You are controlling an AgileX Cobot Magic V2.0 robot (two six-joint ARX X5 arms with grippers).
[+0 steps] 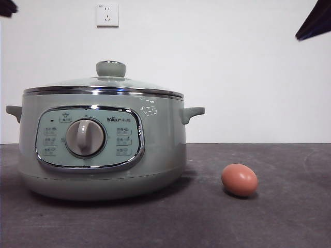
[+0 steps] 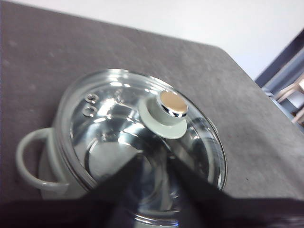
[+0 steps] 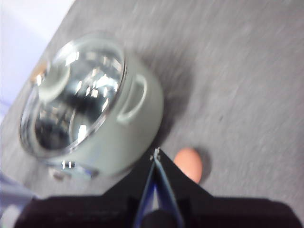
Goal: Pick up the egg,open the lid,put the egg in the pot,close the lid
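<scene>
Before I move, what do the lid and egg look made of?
The lid looks like clear glass: the shiny pot interior shows through, with a bright chrome-like rim. Its knob seems matte green plastic, metal-capped. The egg has a smooth, matte brown shell; real or fake is unclear.

In the front view both arms are cut off by the top edge, showing only as dark tips in the corners. The small markings around the dial on the pot are too small to read. In the left wrist view, the near part of the lid is covered by the left gripper. The right wrist view is blurred throughout; there the right gripper hides part of the egg.
</scene>
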